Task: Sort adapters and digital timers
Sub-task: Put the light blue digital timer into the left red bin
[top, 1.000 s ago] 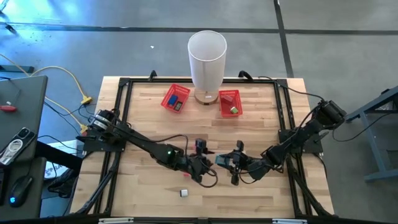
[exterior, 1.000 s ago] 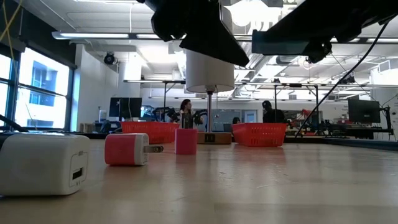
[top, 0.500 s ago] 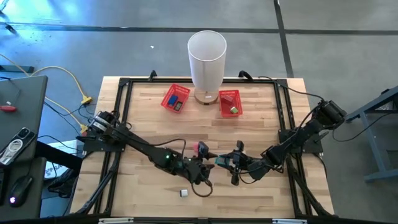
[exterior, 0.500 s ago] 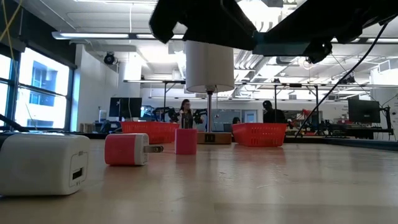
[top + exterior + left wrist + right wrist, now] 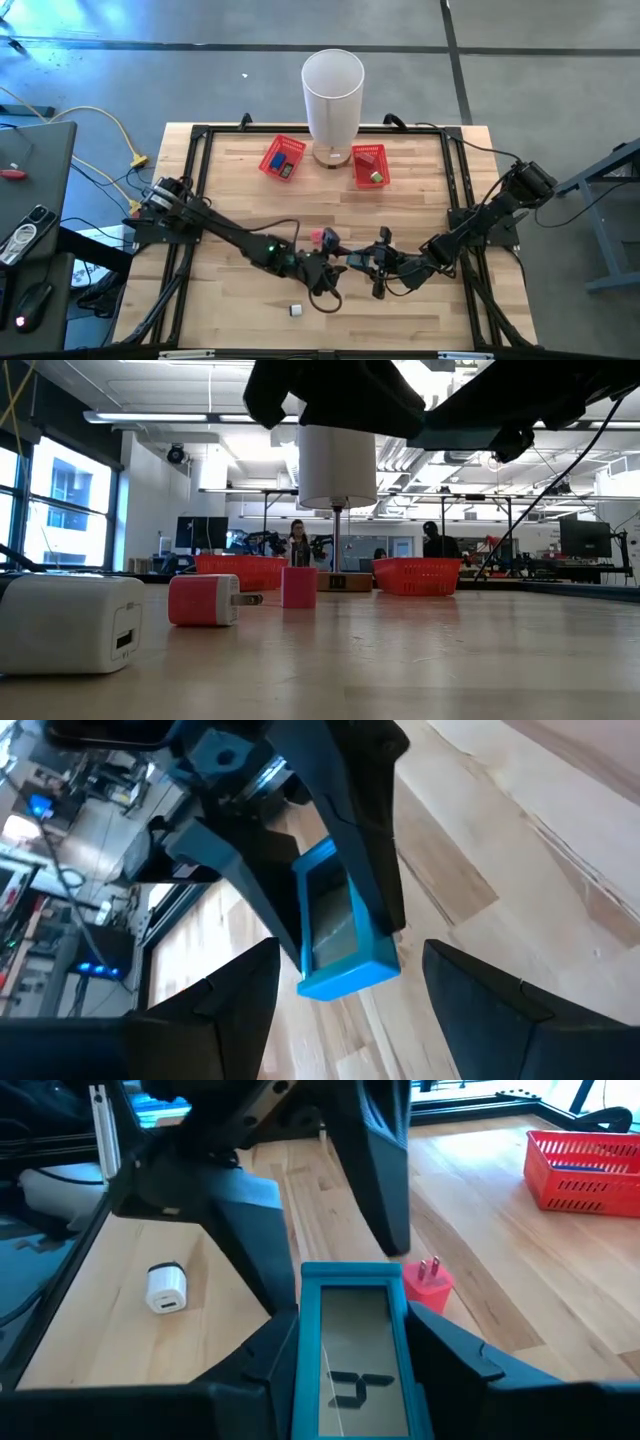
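A blue digital timer [image 5: 350, 1350] with a grey display hangs above the table's middle, with my right gripper [image 5: 360, 258] shut on it. My left gripper [image 5: 338, 263] comes from the table's left and is open. Its fingers [image 5: 385, 1190] stand on either side of the timer's free end [image 5: 345, 970], with gaps showing in the left wrist view. A pink adapter [image 5: 318, 237] lies on the table just beyond the two grippers, its prongs [image 5: 430, 1266] up. A white adapter [image 5: 296, 310] lies nearer the front edge. My right gripper pinches the timer's two long sides [image 5: 322, 870] between its two fingers [image 5: 440, 1355]. The fingers come from the table's right, slanting a little downward, and lie along the timer. The timer is clear of the table, display up, and its free end pokes out past the fingertips.
Two red baskets [image 5: 283, 157] [image 5: 369, 165] stand at the back, each with something inside, on either side of a tall white cylinder [image 5: 333, 90]. The low view shows the white adapter [image 5: 70, 622] close by and two pink pieces [image 5: 205, 600] [image 5: 298, 587] farther back.
My left gripper has rolled about the line it points along while staying at the timer's free end. My right gripper and the timer have kept still.
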`<move>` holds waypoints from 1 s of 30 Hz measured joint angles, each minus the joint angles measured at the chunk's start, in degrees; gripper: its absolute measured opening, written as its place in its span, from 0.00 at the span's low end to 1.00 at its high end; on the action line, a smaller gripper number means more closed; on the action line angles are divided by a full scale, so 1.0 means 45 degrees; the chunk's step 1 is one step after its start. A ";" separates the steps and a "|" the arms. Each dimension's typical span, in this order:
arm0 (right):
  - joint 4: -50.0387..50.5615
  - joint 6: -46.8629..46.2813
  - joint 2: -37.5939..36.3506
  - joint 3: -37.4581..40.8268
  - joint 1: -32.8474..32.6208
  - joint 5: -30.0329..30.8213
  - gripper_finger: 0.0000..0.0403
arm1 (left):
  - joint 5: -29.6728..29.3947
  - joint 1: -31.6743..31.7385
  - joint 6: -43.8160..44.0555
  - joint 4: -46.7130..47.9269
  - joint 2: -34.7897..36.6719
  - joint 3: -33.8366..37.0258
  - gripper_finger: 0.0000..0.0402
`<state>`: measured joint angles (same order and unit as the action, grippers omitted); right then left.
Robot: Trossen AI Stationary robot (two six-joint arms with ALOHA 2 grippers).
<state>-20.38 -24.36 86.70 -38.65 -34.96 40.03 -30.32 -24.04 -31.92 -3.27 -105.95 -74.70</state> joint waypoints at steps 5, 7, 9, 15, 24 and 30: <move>-0.0005 -0.0004 0.0000 0.0000 -0.0005 -0.0036 0.35 | 0.0450 0.0061 -0.0288 -0.0005 0.0000 0.0000 0.59; -0.0005 -0.0004 0.0000 0.0005 -0.0005 -0.0119 0.35 | 0.0465 0.0059 -0.0288 -0.0017 0.0000 0.0000 0.59; -0.0047 -0.0004 0.0000 0.0006 0.0031 -0.0340 0.35 | 0.0465 0.0077 -0.0283 -0.0053 -0.0002 0.0000 0.59; -0.0707 -0.0010 0.0000 0.0010 0.0039 -0.0700 0.35 | 0.0460 0.0156 -0.0705 -0.0080 -0.0005 0.0000 0.59; -0.0838 -0.0982 0.0000 0.0010 0.0121 -0.0744 0.35 | 0.0353 0.0152 -0.1075 -0.0831 -0.0010 0.0000 0.59; -0.1174 -0.1016 0.0000 0.0010 0.0126 -0.1023 0.35 | 0.0366 0.0126 -0.1152 -0.0934 -0.0010 0.0000 0.59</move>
<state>-25.66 -28.93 86.70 -38.61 -34.39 35.43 -28.67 -23.47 -37.10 -7.47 -106.00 -74.70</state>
